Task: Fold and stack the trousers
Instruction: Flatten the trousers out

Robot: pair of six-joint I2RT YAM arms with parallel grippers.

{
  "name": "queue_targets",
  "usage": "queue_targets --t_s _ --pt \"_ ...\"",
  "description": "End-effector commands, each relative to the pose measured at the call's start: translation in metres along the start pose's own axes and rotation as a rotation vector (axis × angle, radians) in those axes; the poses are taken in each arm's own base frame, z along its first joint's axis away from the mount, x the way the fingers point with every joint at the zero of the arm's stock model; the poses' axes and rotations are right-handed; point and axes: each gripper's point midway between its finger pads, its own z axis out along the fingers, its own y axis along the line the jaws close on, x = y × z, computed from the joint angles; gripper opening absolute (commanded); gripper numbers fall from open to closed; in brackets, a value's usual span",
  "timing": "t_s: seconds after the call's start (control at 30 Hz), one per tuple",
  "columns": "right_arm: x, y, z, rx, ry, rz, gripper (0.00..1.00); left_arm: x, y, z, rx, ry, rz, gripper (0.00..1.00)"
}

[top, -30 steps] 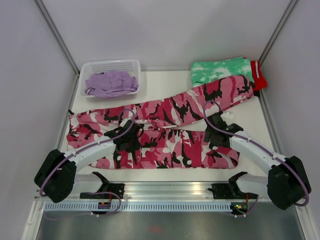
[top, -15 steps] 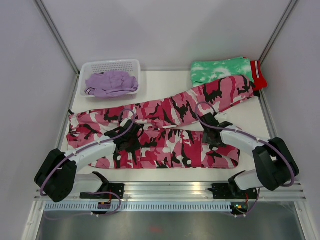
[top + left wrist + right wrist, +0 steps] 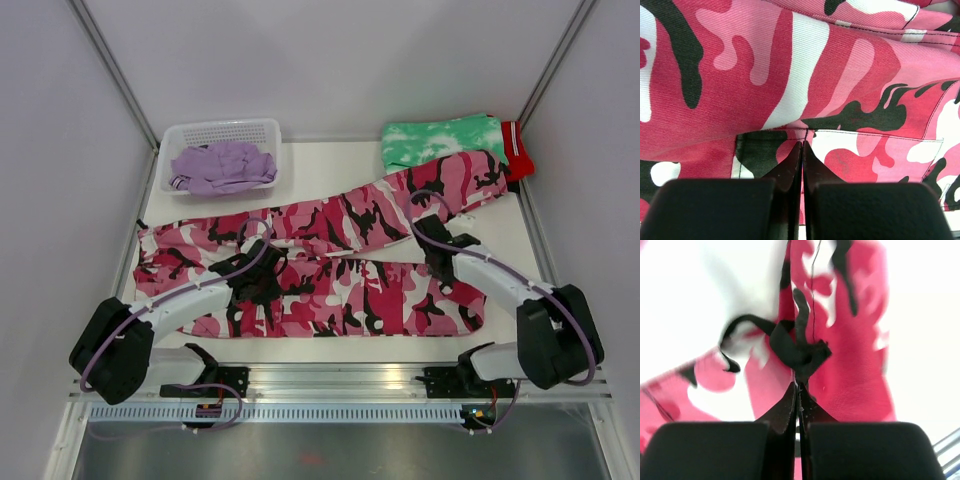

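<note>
Right hand (image 3: 799, 386), fingers pressed together, pinches a bunched fold of the camouflage trousers (image 3: 340, 215), which lie spread lengthwise across the desk (image 3: 330, 165). Left hand (image 3: 802, 145) is also closed, tips on the cloth by a pocket seam; whether it nips fabric is unclear. Lilac trousers (image 3: 222, 165) sit in the basket (image 3: 180, 135), back left. Lifting both hands evenly should carry the fold over without dragging. A second ago the right hand stood apart; the left has not moved.

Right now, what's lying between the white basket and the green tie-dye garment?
Nothing: only bare table separates the basket from the green garment, seen in the top view.
</note>
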Motion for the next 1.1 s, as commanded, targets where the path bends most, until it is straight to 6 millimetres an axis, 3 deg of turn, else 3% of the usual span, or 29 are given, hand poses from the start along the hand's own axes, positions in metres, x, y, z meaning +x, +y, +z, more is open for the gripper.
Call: queue_targets --t_s 0.0,0.07,0.1,0.17,0.2,0.27,0.33,0.37,0.4,0.43,0.47,0.53,0.63,0.67,0.73,0.77,0.8,0.87,0.9,0.97,1.0,1.07 --pt "-0.061 -0.054 -0.02 0.133 -0.15 0.135 0.0 -0.007 0.0 0.001 -0.003 -0.032 -0.002 0.02" --pt "-0.078 -0.086 -0.025 0.211 -0.194 0.212 0.0 -0.005 -0.002 0.002 0.008 -0.025 -0.007 0.02" --pt "-0.082 -0.114 -0.021 0.287 -0.191 0.263 0.0 -0.006 -0.003 0.002 0.012 -0.025 -0.008 0.02" --pt "-0.088 -0.142 -0.024 0.335 -0.213 0.361 0.0 -0.005 -0.004 0.001 0.018 -0.02 -0.005 0.02" --pt "-0.086 -0.168 -0.02 0.395 -0.204 0.44 0.03 -0.005 -0.004 0.001 0.018 -0.02 -0.002 0.02" --pt "-0.083 -0.182 -0.014 0.401 -0.22 0.516 0.14 -0.007 -0.005 0.0 0.022 -0.024 -0.001 0.02" --pt "-0.068 -0.197 -0.004 0.419 -0.168 0.564 0.35 -0.008 -0.006 -0.003 0.028 -0.029 0.0 0.02" --pt "-0.062 -0.198 0.002 0.411 -0.13 0.579 0.65 -0.008 -0.006 -0.003 0.03 -0.027 0.002 0.02" --pt "-0.061 -0.197 0.004 0.398 -0.112 0.575 0.76 -0.009 -0.008 -0.005 0.038 -0.03 0.001 0.02" --pt "-0.062 -0.195 0.004 0.388 -0.097 0.564 0.81 -0.009 -0.008 -0.006 0.044 -0.031 0.004 0.02" --pt "-0.059 -0.187 0.005 0.346 -0.052 0.528 0.83 -0.009 -0.01 -0.008 0.055 -0.029 0.005 0.02" --pt "-0.081 -0.18 -0.006 0.271 -0.082 0.523 0.86 -0.01 -0.013 -0.012 0.073 -0.028 0.024 0.04" --pt "-0.124 -0.147 -0.039 0.002 -0.218 0.483 0.95 -0.017 -0.022 -0.025 0.102 -0.026 0.064 0.11" --pt "-0.136 -0.126 -0.05 -0.112 -0.255 0.46 0.96 -0.019 -0.025 -0.03 0.109 -0.025 0.074 0.2" --pt "-0.147 -0.11 -0.065 -0.207 -0.302 0.444 0.97 -0.033 -0.036 -0.047 0.146 -0.06 0.094 0.35" --pt "-0.15 -0.101 -0.069 -0.246 -0.309 0.431 0.97 -0.036 -0.032 -0.053 0.125 -0.066 0.094 0.47" --pt "-0.148 -0.083 -0.074 -0.311 -0.3 0.384 0.98 -0.044 -0.036 -0.063 0.138 -0.089 0.087 0.64" --pt "-0.142 -0.054 -0.075 -0.385 -0.275 0.311 0.98 -0.059 -0.035 -0.082 0.166 -0.133 0.049 0.82" --pt "-0.133 -0.041 -0.072 -0.413 -0.253 0.27 0.98 -0.066 -0.035 -0.09 0.185 -0.151 0.023 0.99" --pt "-0.123 -0.016 -0.071 -0.464 -0.24 0.217 0.98 -0.083 -0.024 -0.098 0.201 -0.176 -0.061 1.0" --pt "-0.109 0.002 -0.071 -0.499 -0.215 0.17 0.98 -0.088 -0.014 -0.104 0.195 -0.192 -0.111 1.0" --pt "-0.102 0.023 -0.075 -0.552 -0.216 0.136 0.98 -0.107 0.025 -0.102 0.112 -0.224 -0.245 1.0"
